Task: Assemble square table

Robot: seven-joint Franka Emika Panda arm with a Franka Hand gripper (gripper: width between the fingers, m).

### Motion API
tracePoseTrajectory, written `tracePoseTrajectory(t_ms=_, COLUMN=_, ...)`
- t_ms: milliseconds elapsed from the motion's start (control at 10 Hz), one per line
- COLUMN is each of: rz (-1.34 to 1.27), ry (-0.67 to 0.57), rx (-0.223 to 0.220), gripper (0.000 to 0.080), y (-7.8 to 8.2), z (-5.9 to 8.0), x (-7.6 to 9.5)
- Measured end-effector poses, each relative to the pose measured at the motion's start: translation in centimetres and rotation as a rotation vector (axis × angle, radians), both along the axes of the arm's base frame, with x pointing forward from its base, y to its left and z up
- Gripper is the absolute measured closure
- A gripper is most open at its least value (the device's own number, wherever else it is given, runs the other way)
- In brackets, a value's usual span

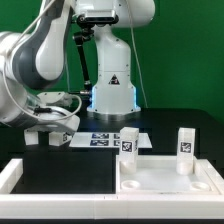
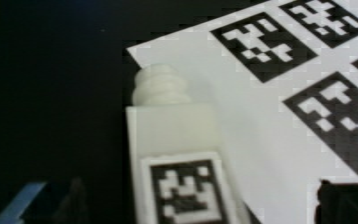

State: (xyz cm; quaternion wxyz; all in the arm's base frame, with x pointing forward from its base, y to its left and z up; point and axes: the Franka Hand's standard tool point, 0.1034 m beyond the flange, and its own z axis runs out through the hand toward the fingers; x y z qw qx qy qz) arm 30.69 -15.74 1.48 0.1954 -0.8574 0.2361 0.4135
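Hovering low over the black table, toward the exterior view's left, the gripper has its jaws spread wide and empty. One finger shows on each side of a loose white leg. This leg lies flat, its threaded tip just beside the edge of the marker board. The square tabletop rests near the table's front edge, at the exterior view's right, beside the white rail frame. Two upright legs stand on it. The step in hand looks like picking up another leg. Next, the jaws need to descend squarely and close on its sides.
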Motion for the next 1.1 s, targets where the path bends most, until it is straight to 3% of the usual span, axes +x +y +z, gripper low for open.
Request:
tracePoseTrajectory(t_ms=300, rz=-0.008, ry=0.029, rx=0.004, gripper=0.0151, y=-0.22, z=-0.06, x=-0.41)
tracePoseTrajectory(t_ms=500, rz=-0.008, ry=0.029, rx=0.004, gripper=0.0409, y=-0.22, z=-0.06, x=-0.41)
tracePoseTrajectory(t_ms=600, rz=-0.008, ry=0.029, rx=0.004, gripper=0.0409, y=-0.22, z=-0.06, x=-0.41)
tracePoseTrajectory(t_ms=700, rz=-0.008, ry=0.029, rx=0.004, gripper=0.0515, y=-0.22, z=-0.06, x=-0.41)
tracePoseTrajectory(t_ms=1100, rz=-0.008, ry=0.029, rx=0.004, gripper=0.0514, y=-0.22, z=-0.06, x=-0.41)
